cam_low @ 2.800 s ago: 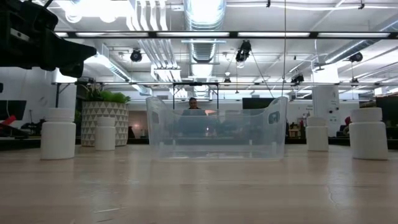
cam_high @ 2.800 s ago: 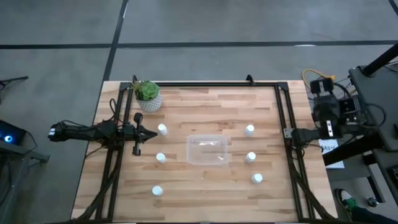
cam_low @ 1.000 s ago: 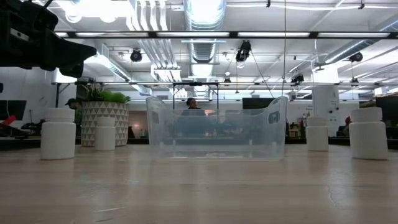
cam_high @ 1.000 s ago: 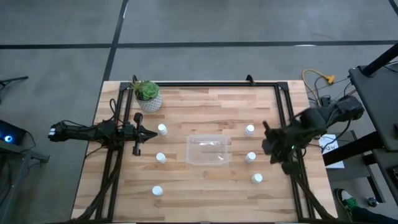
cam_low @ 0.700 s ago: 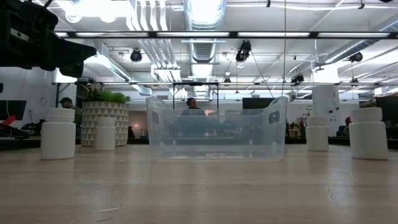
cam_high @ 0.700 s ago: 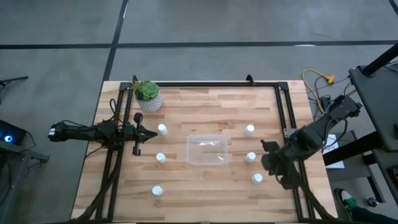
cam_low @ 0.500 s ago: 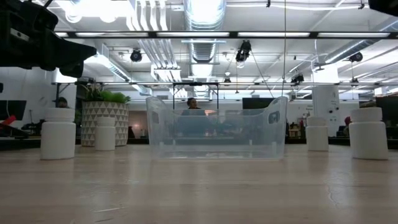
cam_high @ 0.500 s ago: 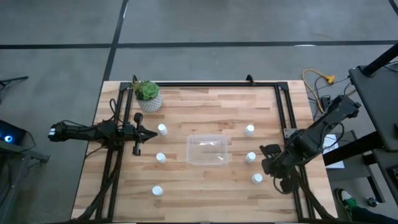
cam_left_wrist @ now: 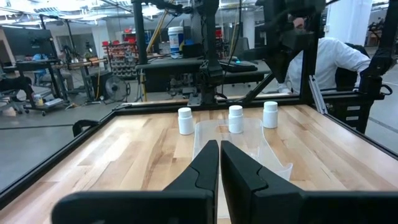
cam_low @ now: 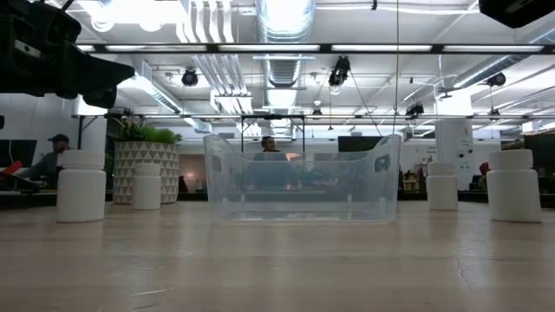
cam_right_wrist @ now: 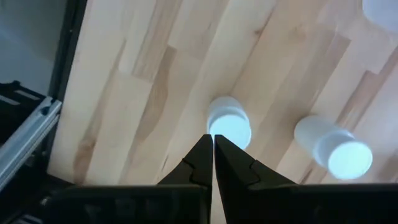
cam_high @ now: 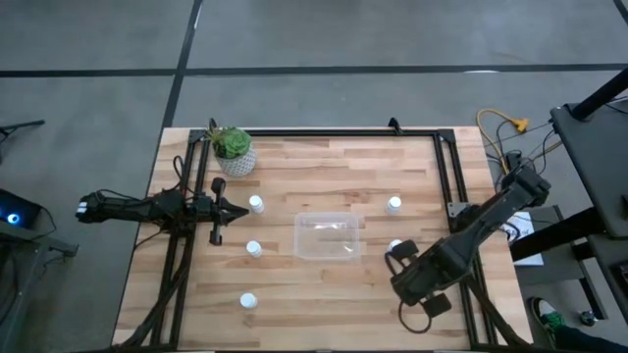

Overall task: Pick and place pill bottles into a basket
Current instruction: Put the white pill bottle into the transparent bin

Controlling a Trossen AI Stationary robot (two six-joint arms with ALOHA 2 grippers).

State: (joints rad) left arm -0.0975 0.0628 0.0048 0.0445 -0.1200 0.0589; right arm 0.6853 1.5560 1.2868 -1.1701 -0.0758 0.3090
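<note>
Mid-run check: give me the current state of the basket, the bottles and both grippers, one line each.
basket: upright, nothing inside.
pill bottles: upright, capped, on the table outside the basket.
right gripper: shut, above a bottle near the table's right side.
left gripper: shut, parked at the left edge.

The basket (cam_high: 327, 236) sits mid-counter (cam_high: 334, 167) with bare wood all round it. Three pill bottles (cam_high: 255, 204) line the left side near the waiting left gripper (cam_high: 232, 210), well apart from each other. The right gripper (cam_high: 400, 257), its jaws together, hangs above the right-side bottles near the front edge. A potted plant (cam_high: 234, 150) blocks the far left corner.
</note>
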